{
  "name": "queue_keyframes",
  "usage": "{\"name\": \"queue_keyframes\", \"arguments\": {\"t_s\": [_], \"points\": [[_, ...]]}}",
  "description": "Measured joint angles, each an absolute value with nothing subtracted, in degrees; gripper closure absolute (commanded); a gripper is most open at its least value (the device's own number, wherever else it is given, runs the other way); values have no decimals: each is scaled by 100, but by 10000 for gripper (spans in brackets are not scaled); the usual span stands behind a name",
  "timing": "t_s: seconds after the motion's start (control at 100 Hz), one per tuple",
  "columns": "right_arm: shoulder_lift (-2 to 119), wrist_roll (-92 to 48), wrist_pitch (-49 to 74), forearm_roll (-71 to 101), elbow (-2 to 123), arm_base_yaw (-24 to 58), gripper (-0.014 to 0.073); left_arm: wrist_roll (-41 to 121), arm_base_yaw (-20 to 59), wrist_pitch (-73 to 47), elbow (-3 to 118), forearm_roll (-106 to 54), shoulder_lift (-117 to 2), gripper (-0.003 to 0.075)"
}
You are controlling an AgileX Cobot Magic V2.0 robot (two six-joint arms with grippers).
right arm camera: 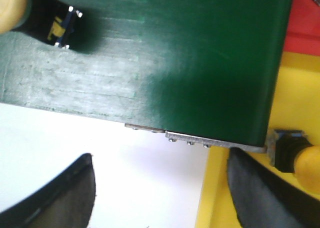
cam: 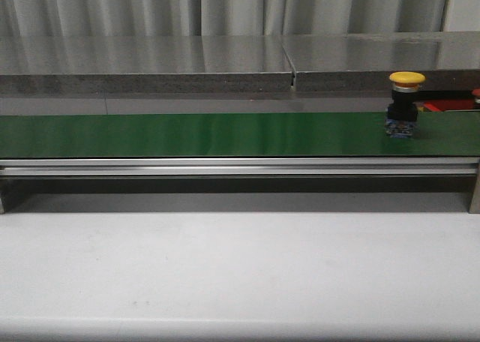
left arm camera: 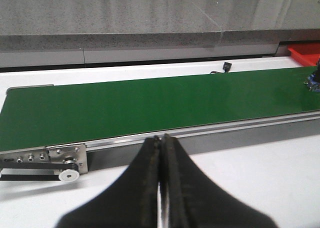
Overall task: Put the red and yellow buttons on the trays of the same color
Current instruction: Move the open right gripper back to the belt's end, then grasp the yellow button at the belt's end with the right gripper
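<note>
Yellow button (cam: pixel 406 102) stands on the belt (cam: pixel 225 134): light, rigid, top-heavy; grip the body under the cap. Right pincer (right arm camera: pixel 160 188) wide, empty; left pincer (left arm camera: pixel 163 183) closed, empty.

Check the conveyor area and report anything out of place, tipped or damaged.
Nothing stands out. One yellow button stands upright on the green belt near its right end. Another yellow button already lies on the yellow tray. No spill or damage shows.
</note>
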State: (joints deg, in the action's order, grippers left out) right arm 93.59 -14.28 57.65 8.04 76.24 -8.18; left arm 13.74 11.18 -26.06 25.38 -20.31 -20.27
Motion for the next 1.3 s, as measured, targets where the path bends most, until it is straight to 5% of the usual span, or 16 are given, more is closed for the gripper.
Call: {"name": "queue_keyframes", "arguments": {"t_s": [0.98, 1.3], "points": [[10425, -1850, 4948, 1171, 8523, -497, 58, 1374, 1118, -2606, 2538, -2031, -2027, 739], [10823, -1722, 5165, 1121, 8825, -702, 426, 1374, 1118, -2606, 2538, -2031, -2027, 739]]}}
